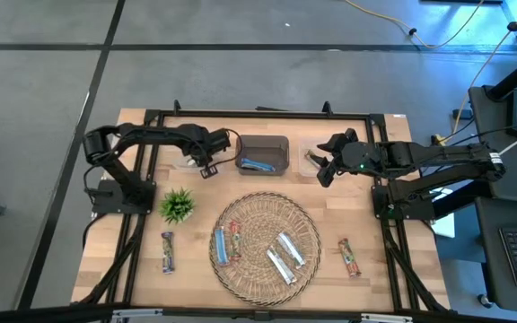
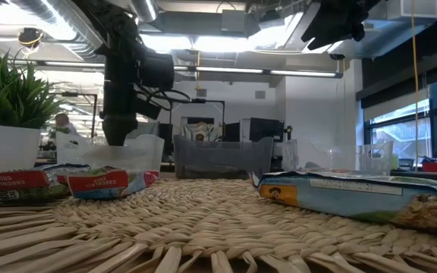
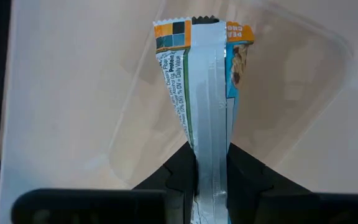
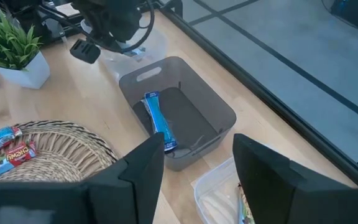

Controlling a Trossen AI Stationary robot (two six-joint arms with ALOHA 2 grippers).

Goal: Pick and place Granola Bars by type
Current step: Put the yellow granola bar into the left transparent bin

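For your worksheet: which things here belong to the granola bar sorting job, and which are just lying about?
Job: granola bars, grey bin, clear containers, wicker tray, left claw shut on a bar, right claw open.
Lying about: potted plant.

Left gripper [image 3: 211, 180] fingers clamp granola bar [image 3: 204, 93] upright, silver seam facing camera, above clear plastic container [image 3: 291, 99].

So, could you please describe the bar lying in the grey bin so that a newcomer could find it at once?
Start at the round wicker tray in the middle of the table, then look past it to the dark grey bin at the far edge. The blue-wrapped bar lies alone on its floor; the clear tubs on either side are see-through, and every other loose bar sits on the tray, on the tabletop or in the right-hand tub.
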